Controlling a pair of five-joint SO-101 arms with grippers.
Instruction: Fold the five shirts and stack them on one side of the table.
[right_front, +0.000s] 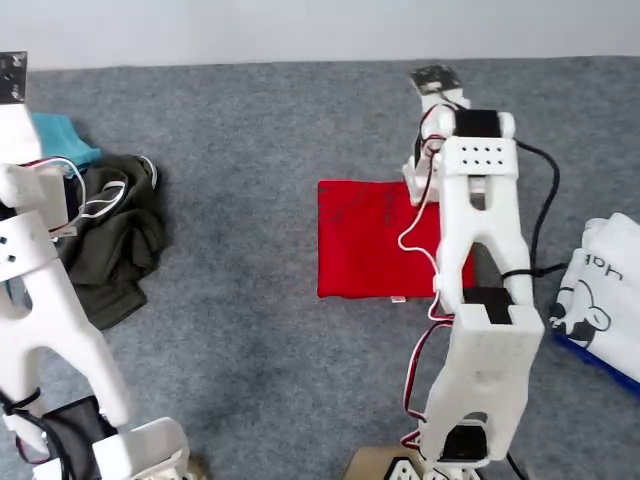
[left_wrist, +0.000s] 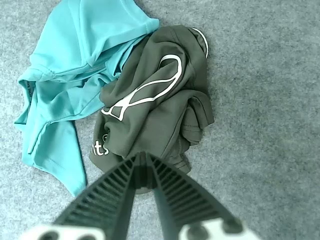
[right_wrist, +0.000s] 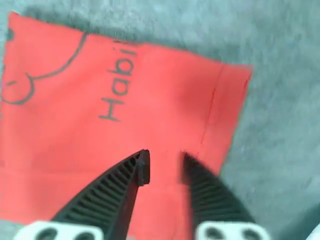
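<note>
A red shirt (right_front: 365, 240) lies flat as a folded rectangle in the middle of the grey table; its dark print shows in the right wrist view (right_wrist: 100, 85). My right gripper (right_wrist: 165, 164) hangs open just above the shirt, near one side edge, with nothing between its fingers. At the far left, a crumpled dark olive shirt (right_front: 120, 240) lies partly over a teal shirt (right_front: 60, 135). My left gripper (left_wrist: 143, 159) is shut and empty, its tips over the edge of the olive shirt (left_wrist: 155, 100), with the teal shirt (left_wrist: 75, 60) beside it.
A folded white shirt (right_front: 610, 275) with dark print rests on a blue one (right_front: 600, 362) at the right edge of the table. Bare grey carpet-like surface (right_front: 240, 340) stretches between the left pile and the red shirt.
</note>
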